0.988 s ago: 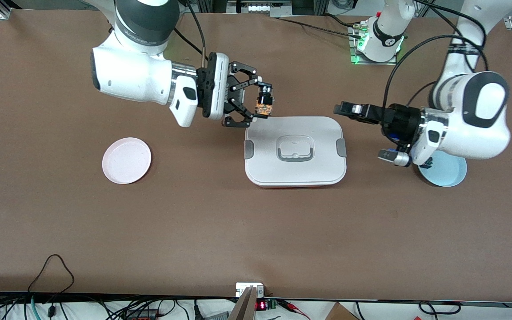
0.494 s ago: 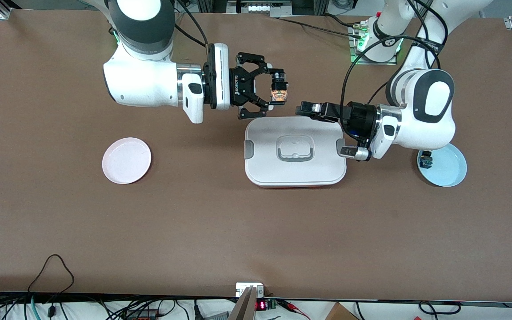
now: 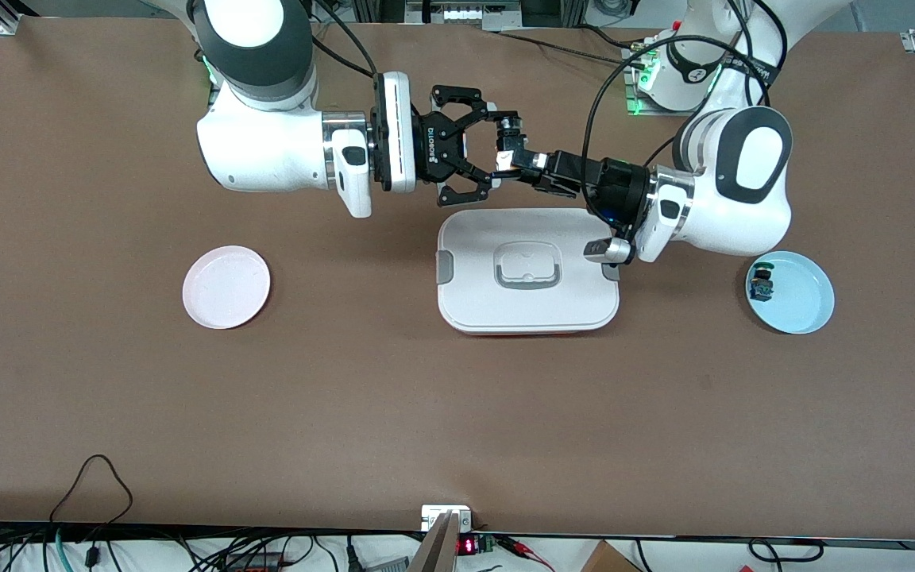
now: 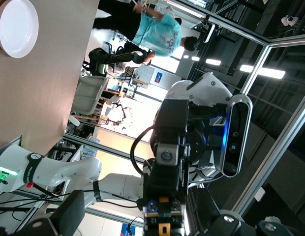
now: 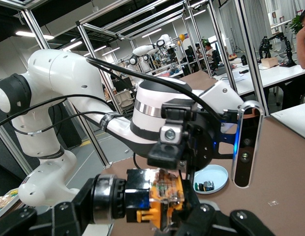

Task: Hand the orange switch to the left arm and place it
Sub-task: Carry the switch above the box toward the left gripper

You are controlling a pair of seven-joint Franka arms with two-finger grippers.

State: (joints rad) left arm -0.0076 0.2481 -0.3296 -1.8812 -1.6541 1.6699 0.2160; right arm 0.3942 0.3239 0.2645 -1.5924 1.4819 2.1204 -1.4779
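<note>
As our right pincer point(image 3: 505, 151) grips the orange switch point(image 5: 160, 199), the handover begins above the box point(image 3: 527, 270). Our open left pincer point(image 3: 523, 163) must close next.

Pink plate point(image 3: 226, 287), blue plate point(image 3: 801, 304) with small switch point(image 3: 761, 285)

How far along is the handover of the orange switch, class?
Done: the right gripper has lifted the orange switch and is shut on it.
In hand: the left gripper, jaws open, meets it in the air, just off the edge of the box nearest the robots' bases.
Left: the left gripper has not yet closed; release and set-down remain.
</note>
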